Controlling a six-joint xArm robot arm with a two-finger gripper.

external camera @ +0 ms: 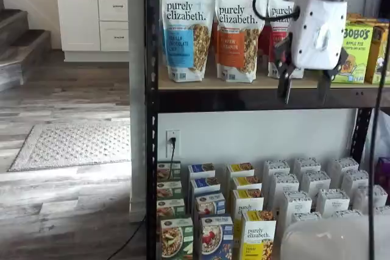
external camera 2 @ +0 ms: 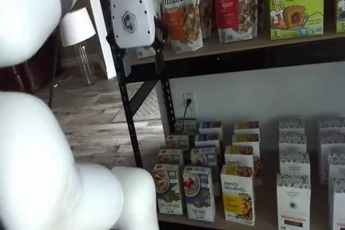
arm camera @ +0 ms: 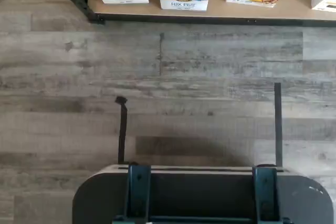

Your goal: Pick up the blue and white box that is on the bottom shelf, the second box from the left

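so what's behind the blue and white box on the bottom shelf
Behind the blue and white box on the bottom shelf, a row of matching blue cartons runs back to the wall. Only their tops show; their lower fronts are covered.

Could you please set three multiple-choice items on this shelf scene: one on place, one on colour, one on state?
1. Where does the blue and white box stand?
A. on the bottom shelf
B. on the upper tier
C. on the floor

2. What colour is the front of the carton beside it, on the rack-post side?
A. red
B. green
C. black

3. How is the tool?
A. shut on a box
B. out of view
C. open, holding nothing

Answers: 1 A, it stands in the lowest tier's front row; 2 B, green front; 3 C, a gap shows between its fingers.
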